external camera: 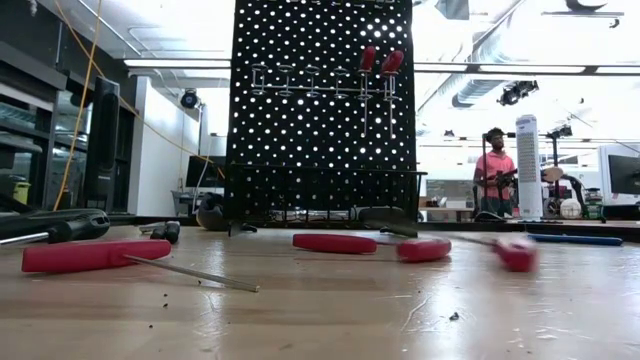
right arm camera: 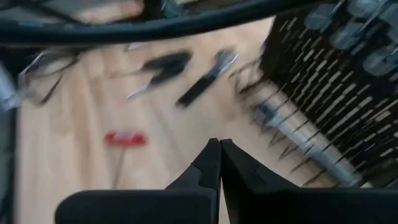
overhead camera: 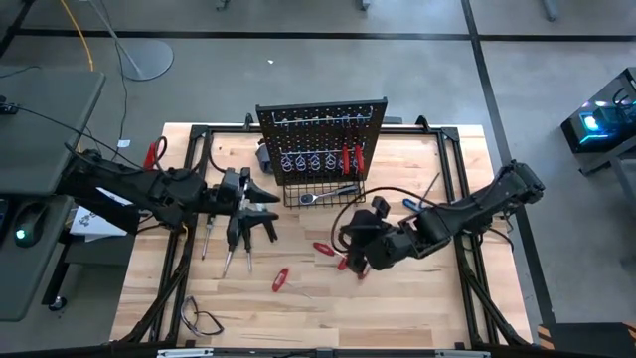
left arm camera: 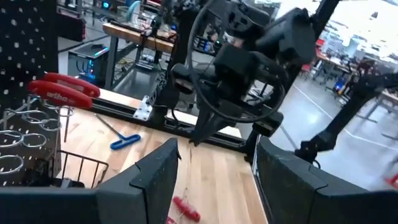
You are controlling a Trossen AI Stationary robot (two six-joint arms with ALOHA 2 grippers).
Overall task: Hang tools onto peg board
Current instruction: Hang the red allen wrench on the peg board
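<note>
Red screwdrivers (overhead camera: 327,250) lie flat on the table just beside your right gripper (overhead camera: 356,261), fingers pinched shut on nothing, shafts roughly along the peg board (overhead camera: 321,134); left gripper (overhead camera: 270,209), parted and empty, sits farther off.

Even overhead light leaves the table (overhead camera: 328,298) bright with only soft shadows. In the low view, ceiling strips and windows glare white behind the dark peg board (external camera: 322,110) (nearly a silhouette). The right wrist view is smeared by motion blur.
</note>
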